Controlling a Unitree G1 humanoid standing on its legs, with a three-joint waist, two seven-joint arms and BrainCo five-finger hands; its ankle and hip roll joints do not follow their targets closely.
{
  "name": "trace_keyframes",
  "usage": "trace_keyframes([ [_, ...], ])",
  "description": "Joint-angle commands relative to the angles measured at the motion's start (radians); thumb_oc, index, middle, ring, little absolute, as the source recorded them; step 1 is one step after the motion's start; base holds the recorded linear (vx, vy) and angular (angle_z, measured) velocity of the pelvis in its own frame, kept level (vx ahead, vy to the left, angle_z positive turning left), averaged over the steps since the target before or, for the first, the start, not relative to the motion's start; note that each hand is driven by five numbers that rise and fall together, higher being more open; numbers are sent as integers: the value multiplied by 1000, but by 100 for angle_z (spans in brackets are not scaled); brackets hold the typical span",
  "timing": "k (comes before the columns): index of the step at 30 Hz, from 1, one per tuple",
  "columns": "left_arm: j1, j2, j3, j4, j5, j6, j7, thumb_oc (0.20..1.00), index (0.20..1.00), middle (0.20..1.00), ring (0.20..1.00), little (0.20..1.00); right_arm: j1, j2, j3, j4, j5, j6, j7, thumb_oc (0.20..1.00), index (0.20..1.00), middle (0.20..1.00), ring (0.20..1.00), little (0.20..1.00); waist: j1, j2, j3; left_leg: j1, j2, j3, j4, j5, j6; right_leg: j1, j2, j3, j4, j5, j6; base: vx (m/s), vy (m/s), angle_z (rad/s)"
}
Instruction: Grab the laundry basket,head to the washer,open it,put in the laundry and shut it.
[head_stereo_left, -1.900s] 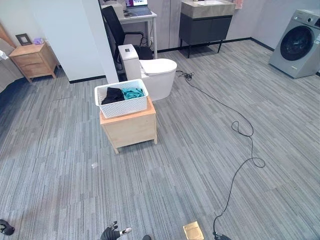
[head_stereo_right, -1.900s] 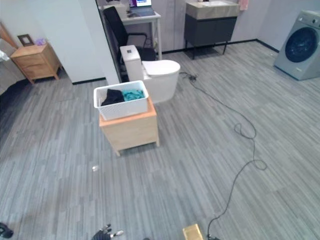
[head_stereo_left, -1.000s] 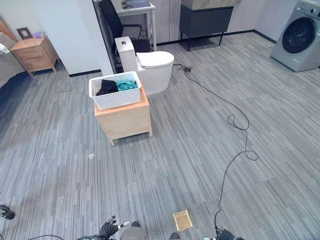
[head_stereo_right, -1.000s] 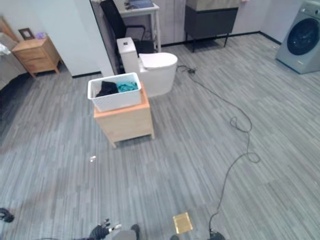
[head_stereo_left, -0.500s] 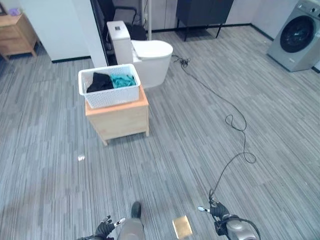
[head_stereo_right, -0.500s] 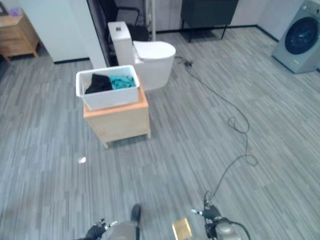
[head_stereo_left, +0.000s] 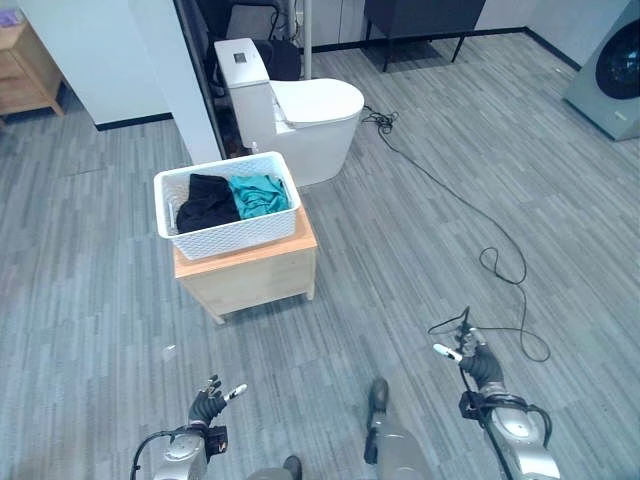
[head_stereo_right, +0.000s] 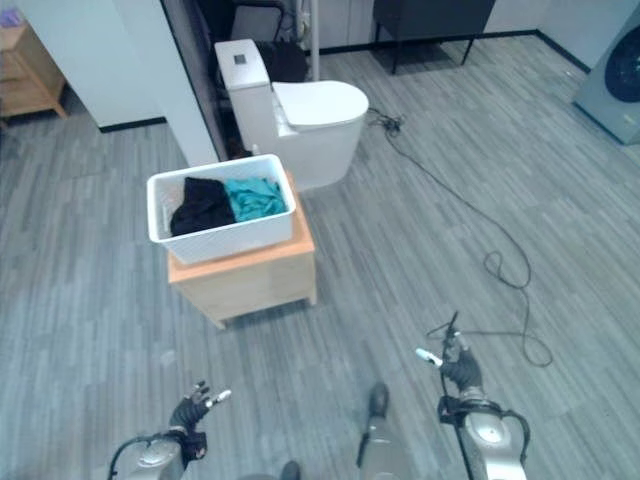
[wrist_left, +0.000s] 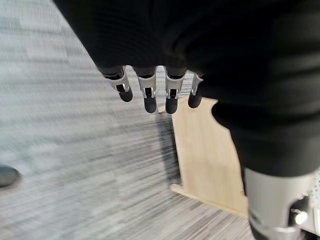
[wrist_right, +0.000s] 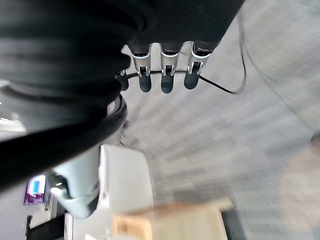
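Sitting on the top surface of a low light-wood cabinet (head_stereo_left: 248, 272), the white perforated plastic laundry basket (head_stereo_left: 228, 205) holds a black garment (head_stereo_left: 205, 200) and a teal garment (head_stereo_left: 258, 192). Just behind the cabinet stands a white toilet (head_stereo_left: 300, 110), and well beyond it to the right the grey washing machine (head_stereo_left: 612, 75) shows. Well in front of the cabinet, low over the grey striped floor (head_stereo_left: 90, 270), the left hand (head_stereo_left: 207, 404) and the right hand (head_stereo_left: 476, 365) hang with fingers (wrist_left: 148, 94) straight and relaxed, holding nothing.
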Motion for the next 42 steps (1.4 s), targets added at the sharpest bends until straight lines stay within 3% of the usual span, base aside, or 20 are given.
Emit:
trace_keyframes([
  [1,31,36,6,-112,29,-40,35,1000,1000,1000,1000,1000,33,-39,-74,-113,-56,-33,-10,1000,1000,1000,1000,1000,3,-12,-15,-48,-11,24,47,-34,24,127,-18,11,4,81,31,403,-213,62],
  [3,44,24,7,-129,44,-37,45,1000,1000,1000,1000,1000,67,-38,-104,-147,-39,-39,-4,1000,1000,1000,1000,1000,-5,-16,-35,-22,13,6,54,-53,1,148,-1,12,24,69,18,403,-313,68],
  [4,49,18,8,-144,40,-30,55,1000,1000,1000,1000,1000,78,-46,-114,-160,-22,-40,5,1000,1000,1000,1000,1000,-12,-12,-44,-20,58,-5,92,-40,-33,151,29,3,68,24,-8,322,-307,80],
  [5,49,17,8,-145,40,-30,55,1000,1000,1000,1000,1000,79,-47,-114,-161,-22,-40,5,1000,1000,1000,1000,1000,-13,-11,-44,-21,60,-7,94,-42,-34,150,30,1,70,22,-9,274,-312,72],
  [6,58,12,10,-163,31,-30,54,1000,1000,1000,1000,1000,80,-57,-115,-167,-29,-41,6,1000,1000,1000,1000,1000,-10,-8,-48,-33,82,-5,133,-20,-54,162,44,-12,81,-2,-26,197,-296,29],
  [7,73,10,1,-193,22,-26,51,1000,1000,1000,1000,1000,68,-74,-110,-166,-22,-48,4,1000,1000,1000,1000,1000,2,-10,-49,-88,111,-2,267,66,-80,205,68,-40,80,-33,-57,191,-294,29],
  [8,73,10,2,-193,22,-26,51,1000,1000,1000,1000,1000,68,-74,-110,-165,-22,-49,4,1000,1000,1000,1000,1000,-2,-9,-50,-96,112,-7,278,61,-81,205,69,-44,79,-33,-58,176,-297,24],
  [11,83,9,-10,-256,5,-15,61,1000,1000,1000,1000,1000,47,-100,-99,-182,-11,-45,-6,1000,1000,1000,1000,1000,21,-29,-27,-222,125,-13,555,148,-66,264,107,-45,66,-70,-111,137,-275,7],
  [12,90,11,-8,-305,19,-16,74,1000,1000,1000,1000,1000,34,-112,-94,-175,-22,-43,-19,1000,1000,1000,1000,1000,28,-33,-19,-270,167,17,641,173,-45,296,127,-58,58,-90,-134,211,-313,3],
  [13,82,17,-18,-352,35,-14,93,1000,1000,1000,1000,1000,24,-113,-92,-169,-25,-42,-41,1000,1000,1000,1000,1000,27,-38,-17,-280,240,85,585,203,-35,316,133,-74,54,-108,-148,179,-226,14],
  [14,83,16,-18,-353,36,-13,93,1000,1000,1000,1000,1000,24,-114,-92,-169,-25,-42,-41,1000,1000,1000,1000,1000,32,-36,-12,-268,244,90,581,200,-37,322,137,-69,54,-110,-148,243,-140,41],
  [15,73,20,-26,-404,43,-13,109,1000,1000,1000,1000,1000,22,-113,-90,-165,-19,-32,-54,1000,1000,1000,1000,1000,29,-44,-15,-280,301,154,477,176,-52,344,132,-89,48,-138,-142,204,-50,40],
  [16,71,30,-29,-433,47,-12,120,1000,1000,1000,1000,1000,22,-116,-85,-174,-22,-25,-52,1000,1000,1000,1000,1000,35,-47,-13,-291,307,165,414,157,-63,349,129,-94,53,-155,-139,132,-48,35],
  [18,63,37,-33,-449,51,-13,126,1000,1000,1000,1000,1000,14,-117,-79,-173,-22,-23,-48,1000,1000,1000,1000,1000,39,-60,-7,-320,296,163,352,187,-63,340,117,-101,58,-145,-145,27,17,48],
  [19,59,52,-33,-489,52,-17,125,1000,1000,1000,1000,1000,-2,-117,-55,-156,-31,-21,-43,1000,1000,1000,1000,1000,57,-60,-3,-326,282,79,268,204,-88,342,124,-79,71,-151,-143,155,48,18],
  [21,73,58,-34,-521,63,-20,112,1000,1000,1000,1000,1000,9,-106,-37,-130,-39,-15,-23,1000,1000,1000,1000,1000,65,-57,-11,-299,250,15,223,167,-94,359,128,-66,72,-155,-137,173,62,-43],
  [25,80,68,-37,-535,85,-26,102,1000,1000,1000,1000,1000,11,-82,-18,-99,-37,-11,-2,1000,1000,1000,1000,1000,63,-37,-37,-233,249,82,126,167,-101,379,97,-80,69,-149,-117,128,112,-32],
  [29,81,87,-10,-562,131,-23,143,1000,1000,1000,1000,1000,-16,-72,-8,-98,-23,-7,-5,1000,1000,1000,1000,1000,71,-25,-56,-184,249,120,80,190,-114,390,80,-84,36,-128,-99,96,101,-5],
  [34,93,113,31,-628,197,-15,182,1000,1000,1000,1000,1000,-40,-73,3,-122,-17,-5,-8,1000,1000,1000,1000,1000,81,-24,-62,-166,259,121,76,203,-120,396,87,-80,34,-132,-101,57,-10,14],
  [42,121,180,99,-827,330,1,227,1000,1000,1000,1000,1000,-242,-48,128,-76,43,5,-39,1000,1000,1000,1000,1000,143,-41,-50,-171,337,65,124,293,-146,412,183,-67,39,-168,-148,14,-144,2],
])
